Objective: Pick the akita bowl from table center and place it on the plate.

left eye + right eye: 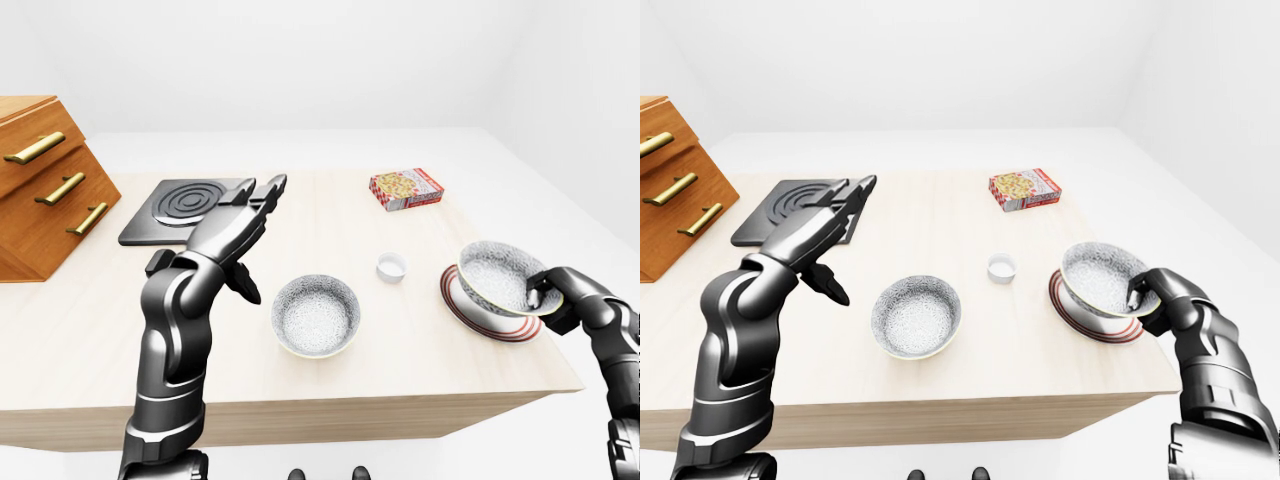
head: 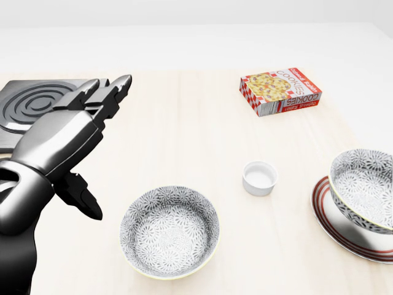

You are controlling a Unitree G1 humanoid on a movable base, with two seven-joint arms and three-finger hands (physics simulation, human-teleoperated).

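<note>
A patterned grey-white akita bowl (image 1: 497,277) is tilted over the red-rimmed plate (image 1: 478,322) at the table's right in the left-eye view. Its base is at the plate, but I cannot tell whether it rests there. My right hand (image 1: 538,296) is shut on this bowl's right rim, thumb inside. A second, similar bowl (image 1: 316,316) stands upright at the table's middle, untouched. My left hand (image 1: 252,228) hovers open above the table, left of and above that bowl, fingers stretched toward the top of the view. The head view shows both bowls but not the right hand.
A small white cup (image 1: 392,267) sits between the two bowls. A cookie box (image 1: 406,188) lies toward the top right. A black burner plate (image 1: 185,208) and a wooden drawer cabinet (image 1: 45,185) stand at the left. The table's edge runs just right of the plate.
</note>
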